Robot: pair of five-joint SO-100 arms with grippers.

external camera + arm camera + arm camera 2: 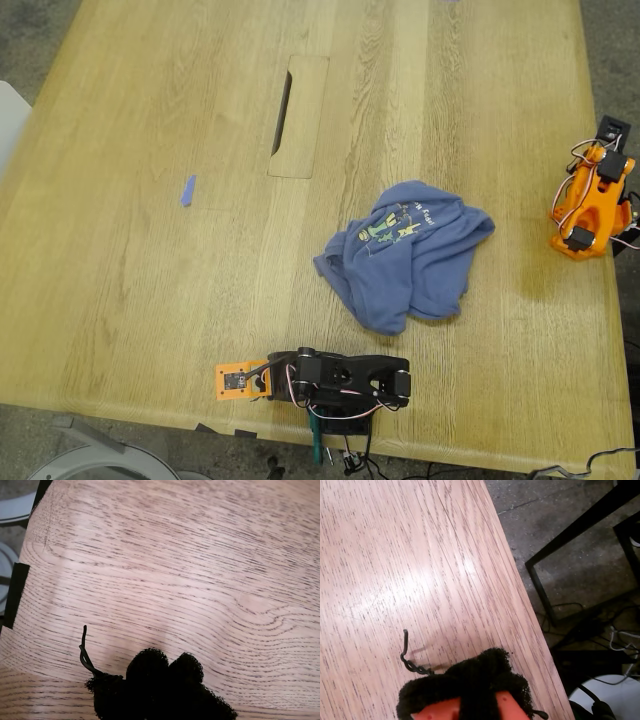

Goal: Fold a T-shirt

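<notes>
The T-shirt point(405, 255) lies crumpled in a heap on the wooden table point(120, 270), right of centre in the exterior view, with its green-yellow print facing up. Neither wrist view shows it. My first gripper point(240, 380) point(167, 672) rests at the near table edge, on a folded black arm, well short of the shirt. Its black fuzzy fingertips point(150, 667) touch each other, shut on nothing. My second gripper point(612, 132) point(480, 672), on the orange arm at the exterior view's right edge, is also shut and holds nothing.
A small blue tape scrap point(188, 190) lies on the exterior view's left half. A rectangular cable hatch point(297, 115) with a dark slot sits in the far middle. The second wrist view shows the table edge with floor, a black frame point(555, 565) and cables beyond.
</notes>
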